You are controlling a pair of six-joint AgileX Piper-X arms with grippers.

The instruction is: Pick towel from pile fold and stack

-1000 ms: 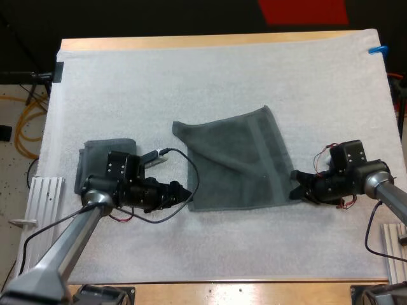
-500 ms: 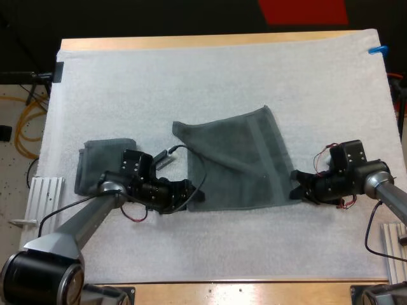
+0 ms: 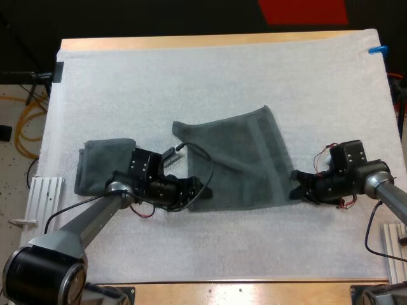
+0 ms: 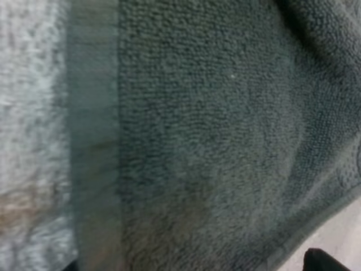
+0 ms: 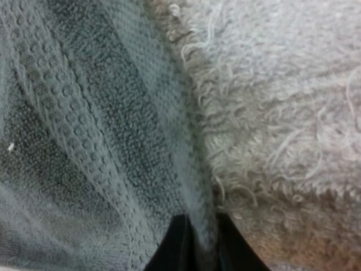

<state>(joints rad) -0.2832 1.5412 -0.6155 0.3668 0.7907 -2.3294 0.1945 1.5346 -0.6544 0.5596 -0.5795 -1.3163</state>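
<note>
The towel (image 3: 235, 162) is clamped by the right gripper (image 3: 295, 185); the left gripper (image 3: 196, 194) is open and holds nothing — the towel could be dragged askew by a one-sided lift.

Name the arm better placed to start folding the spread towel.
Right, probably: the right hand pinches the near edge of the spread towel, while the left hand stands open over its other near corner.

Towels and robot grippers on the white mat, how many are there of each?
spread-out dark grey-green cloth towel: 1
folded dark grey-green cloth towel: 1
black two-fingered grippers: 2, the left gripper and the right gripper
Total: 4
</note>
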